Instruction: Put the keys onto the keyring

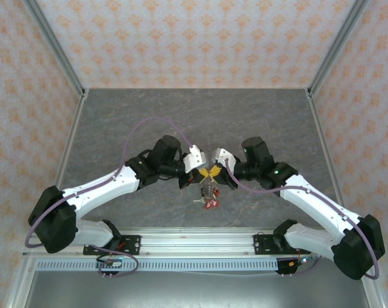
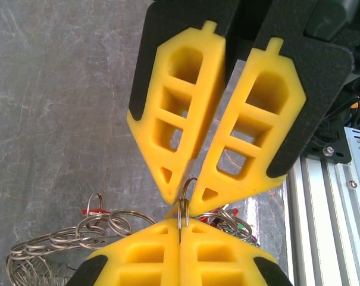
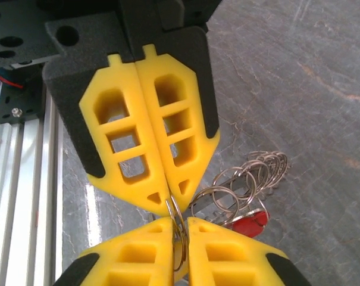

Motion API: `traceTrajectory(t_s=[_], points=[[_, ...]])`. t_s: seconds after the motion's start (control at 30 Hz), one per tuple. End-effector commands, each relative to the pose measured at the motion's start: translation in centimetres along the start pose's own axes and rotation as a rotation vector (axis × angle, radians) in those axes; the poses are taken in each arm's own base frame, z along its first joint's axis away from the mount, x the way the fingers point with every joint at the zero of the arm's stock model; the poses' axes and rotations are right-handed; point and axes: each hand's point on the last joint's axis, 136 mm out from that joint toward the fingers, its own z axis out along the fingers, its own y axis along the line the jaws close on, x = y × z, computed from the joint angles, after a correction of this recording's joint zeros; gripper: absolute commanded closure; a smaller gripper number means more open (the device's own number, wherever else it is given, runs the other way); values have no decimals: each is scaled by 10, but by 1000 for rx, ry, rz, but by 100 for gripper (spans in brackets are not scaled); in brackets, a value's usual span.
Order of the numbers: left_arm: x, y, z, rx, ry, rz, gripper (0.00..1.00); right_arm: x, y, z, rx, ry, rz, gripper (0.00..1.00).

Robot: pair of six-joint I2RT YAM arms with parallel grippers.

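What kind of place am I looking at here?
Likely a robot test booth rather than a home: two robot arms bolted to a metal rail, working over a grey table boxed in by patterned panels.

Keys (image 1: 211, 203) beside keyring (image 2: 183, 208) (between fingers (image 2: 138, 256))

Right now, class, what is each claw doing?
Left claw: closed, pinching the ring.
Right claw: opening around the same ring, fingers slightly splayed.
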Motion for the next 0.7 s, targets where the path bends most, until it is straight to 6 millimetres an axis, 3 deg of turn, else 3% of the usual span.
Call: traceTrajectory(t_s=[0.0, 0.2, 0.67], points=[[-30, -7, -11, 15, -112, 40, 100, -16, -5, -4, -6, -97, 15, 86], [-35, -9, -14, 16, -145, 41, 100, -16, -7, -9, -40, -143, 56, 80], [-39, -12, -16, 34, -165, 36, 100, -7, -9, -2, -79, -143, 69, 77]])
